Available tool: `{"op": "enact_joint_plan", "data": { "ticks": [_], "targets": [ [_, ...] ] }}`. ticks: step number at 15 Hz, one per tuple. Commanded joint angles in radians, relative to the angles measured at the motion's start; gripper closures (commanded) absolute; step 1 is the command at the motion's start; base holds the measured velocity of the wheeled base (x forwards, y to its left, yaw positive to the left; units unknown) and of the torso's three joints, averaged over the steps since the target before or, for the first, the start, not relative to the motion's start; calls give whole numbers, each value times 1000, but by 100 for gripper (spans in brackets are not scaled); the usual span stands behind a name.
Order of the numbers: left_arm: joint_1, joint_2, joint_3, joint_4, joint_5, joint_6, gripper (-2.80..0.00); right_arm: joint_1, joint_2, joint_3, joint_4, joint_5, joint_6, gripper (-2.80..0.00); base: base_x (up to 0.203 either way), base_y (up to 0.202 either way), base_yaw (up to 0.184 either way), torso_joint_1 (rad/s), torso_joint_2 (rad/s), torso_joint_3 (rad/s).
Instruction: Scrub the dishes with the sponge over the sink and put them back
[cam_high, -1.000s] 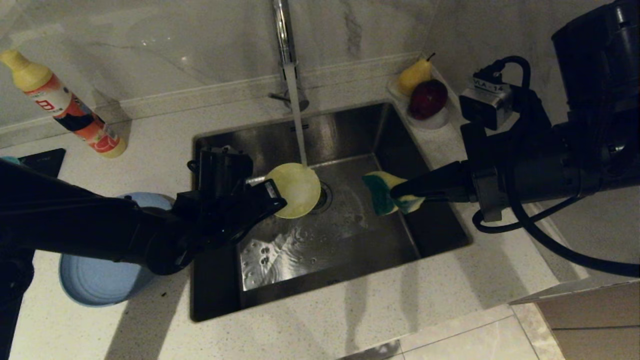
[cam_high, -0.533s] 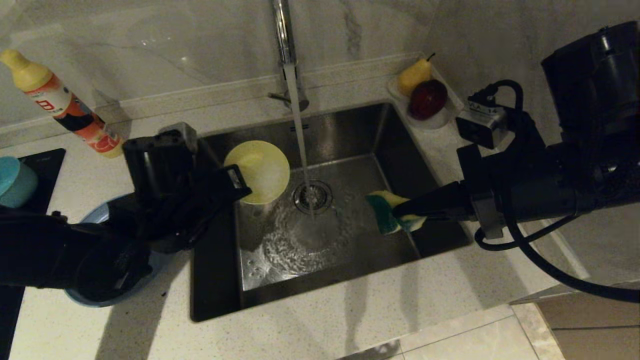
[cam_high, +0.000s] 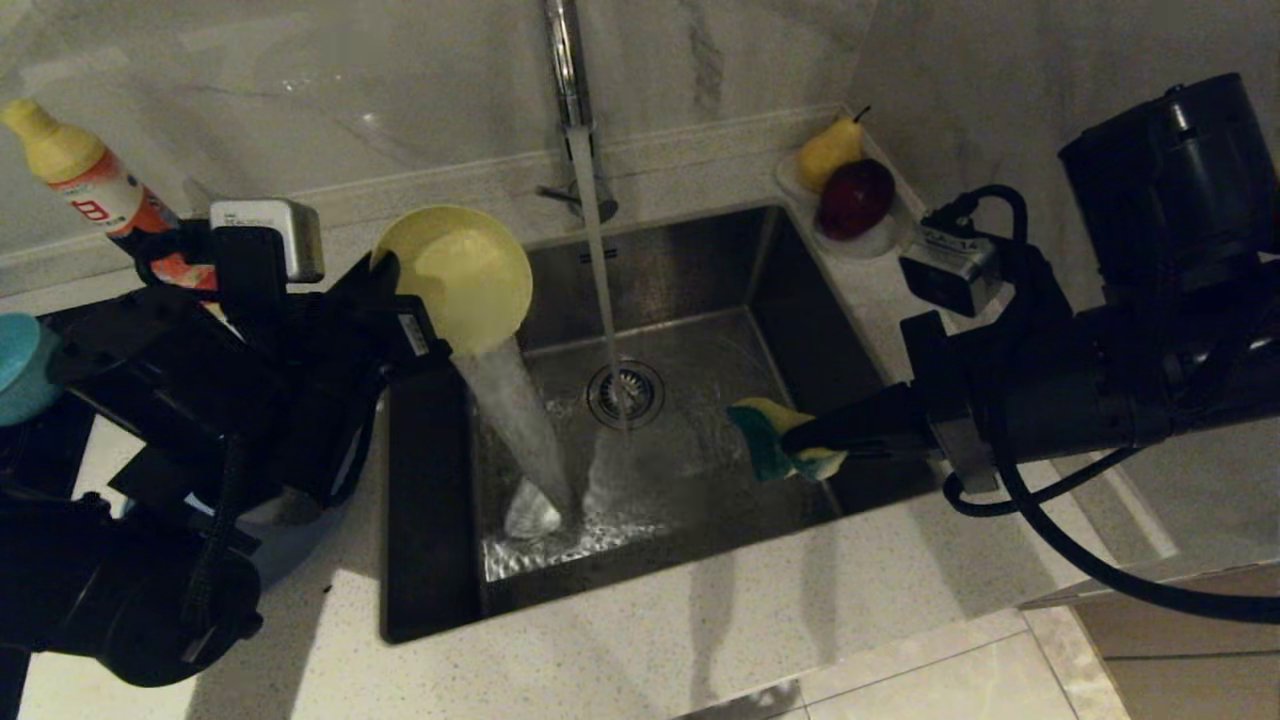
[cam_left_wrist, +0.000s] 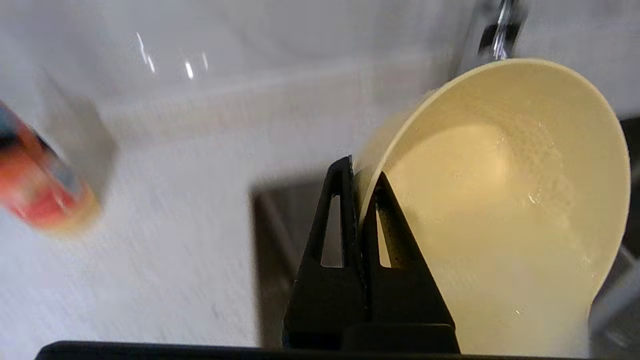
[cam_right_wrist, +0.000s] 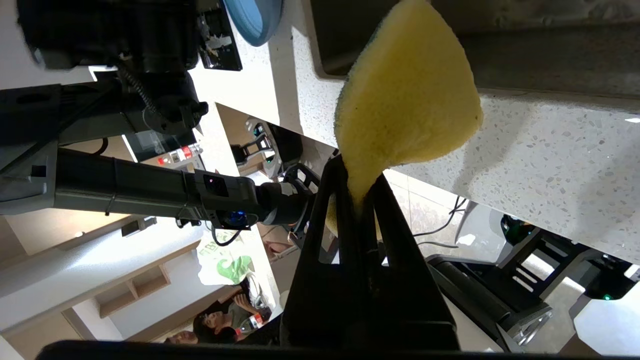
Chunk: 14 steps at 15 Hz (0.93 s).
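Fingers of the left gripper (cam_left_wrist: 361, 180) clench the rim of the pale-yellow bowl (cam_high: 455, 275), tipped and draining at upper left of the sink (cam_high: 700, 270), wet, light, probably slippery, while the right gripper (cam_high: 800, 438) pinches the soft sponge (cam_high: 765, 435) mid-frame.

A bottle (cam_high: 85, 180) with a yellow cap leans by the wall on the worktop (cam_high: 650, 640). A pear (cam_high: 828, 150) and a red apple (cam_high: 856, 197) sit together on a small white dish (cam_high: 880, 240).
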Motion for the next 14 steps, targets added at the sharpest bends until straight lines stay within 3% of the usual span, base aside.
{"op": "enact_joint_plan", "data": {
  "ticks": [1,3,9,14],
  "targets": [
    [0,7,7,-29,-24,61,0,1,14,0,1,3,2,0,0,0,0,0,0,0],
    [0,6,2,-29,-71,148,0,1,32,-3,-1,4,0,0,0,0,0,0,0,0],
    [0,-5,13,-29,-135,256,0,-1,55,-4,-2,5,-1,0,0,0,0,0,0,0],
    [0,-29,4,-29,-143,269,0,-1,60,-10,-2,5,-1,0,0,0,0,0,0,0]
  ]
}}
